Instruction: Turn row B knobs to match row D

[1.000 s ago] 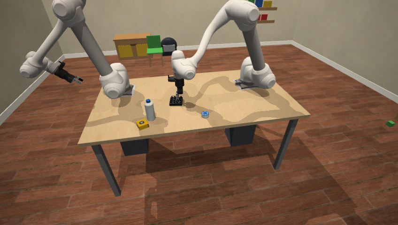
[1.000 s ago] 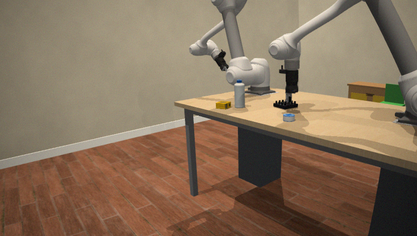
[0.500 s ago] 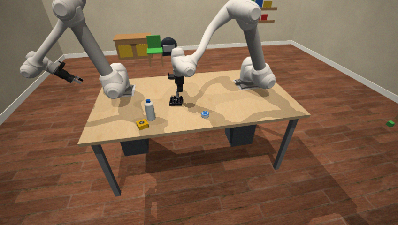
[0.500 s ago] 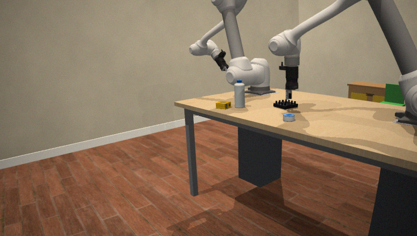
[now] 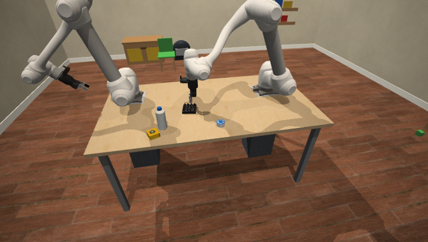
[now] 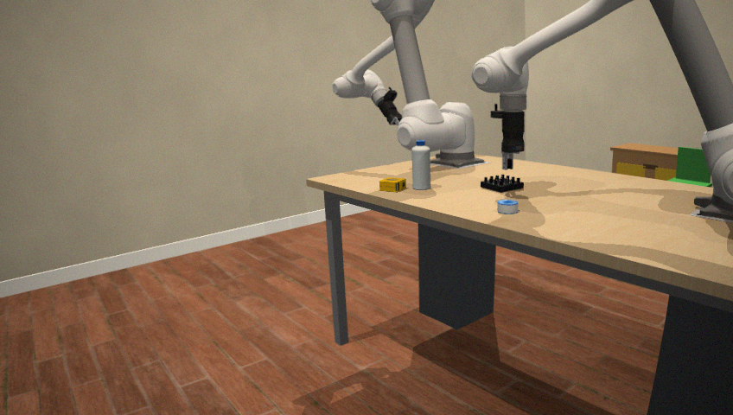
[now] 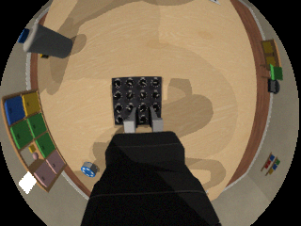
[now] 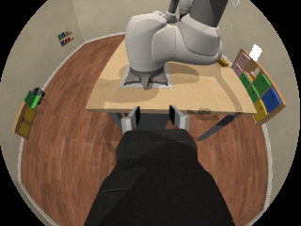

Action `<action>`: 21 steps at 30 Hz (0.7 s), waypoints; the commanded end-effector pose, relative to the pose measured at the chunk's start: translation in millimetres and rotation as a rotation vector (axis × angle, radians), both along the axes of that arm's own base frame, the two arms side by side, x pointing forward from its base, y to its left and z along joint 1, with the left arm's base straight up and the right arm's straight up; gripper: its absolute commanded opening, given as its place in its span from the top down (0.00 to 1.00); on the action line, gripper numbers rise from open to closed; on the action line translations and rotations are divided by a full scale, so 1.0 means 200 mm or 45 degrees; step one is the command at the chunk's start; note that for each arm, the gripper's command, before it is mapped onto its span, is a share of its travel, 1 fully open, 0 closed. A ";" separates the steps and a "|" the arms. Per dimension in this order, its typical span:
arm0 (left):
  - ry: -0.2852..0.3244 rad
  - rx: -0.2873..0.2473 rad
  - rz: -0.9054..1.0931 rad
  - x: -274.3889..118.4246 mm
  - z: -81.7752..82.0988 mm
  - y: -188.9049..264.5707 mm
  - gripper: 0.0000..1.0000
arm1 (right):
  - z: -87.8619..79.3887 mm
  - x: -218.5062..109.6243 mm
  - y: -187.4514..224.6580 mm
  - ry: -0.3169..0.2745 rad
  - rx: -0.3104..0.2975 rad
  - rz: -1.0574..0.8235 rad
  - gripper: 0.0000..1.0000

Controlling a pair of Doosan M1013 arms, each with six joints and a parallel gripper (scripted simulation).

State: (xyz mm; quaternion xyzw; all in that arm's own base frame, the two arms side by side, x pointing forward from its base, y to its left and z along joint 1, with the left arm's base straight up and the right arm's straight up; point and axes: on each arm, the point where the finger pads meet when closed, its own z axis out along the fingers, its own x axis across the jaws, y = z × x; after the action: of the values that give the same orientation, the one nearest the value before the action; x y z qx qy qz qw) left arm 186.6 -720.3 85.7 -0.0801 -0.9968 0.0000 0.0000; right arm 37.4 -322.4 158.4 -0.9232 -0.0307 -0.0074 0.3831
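Observation:
The black knob box lies flat on the table, with black knobs in a four-by-four grid. White marks show around the knobs in the left wrist view, but most pointing directions are too small to read. The socket and row letters cannot be made out. My left gripper points straight down above the box. Its fingers are partly apart and hold nothing; they cover part of the nearest rows in its wrist view. My right gripper is wide open and empty, beyond the table's edge.
A white bottle with a blue cap stands beside a yellow box. A round blue and white tin lies between the knob box and the table's front edge.

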 end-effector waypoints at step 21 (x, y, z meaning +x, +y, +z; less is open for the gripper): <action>-0.002 -0.001 -1.037 -0.03 0.05 -0.03 0.54 | 0.00 0.00 0.00 -0.001 -0.001 0.000 0.00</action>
State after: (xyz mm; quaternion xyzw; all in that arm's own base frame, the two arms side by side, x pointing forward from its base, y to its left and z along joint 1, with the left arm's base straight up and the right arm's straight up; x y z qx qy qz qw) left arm 180.4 -724.8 93.9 -0.4148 -0.9099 -0.0022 -0.0040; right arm 37.4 -322.4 158.4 -0.9232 -0.0307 -0.0074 0.3831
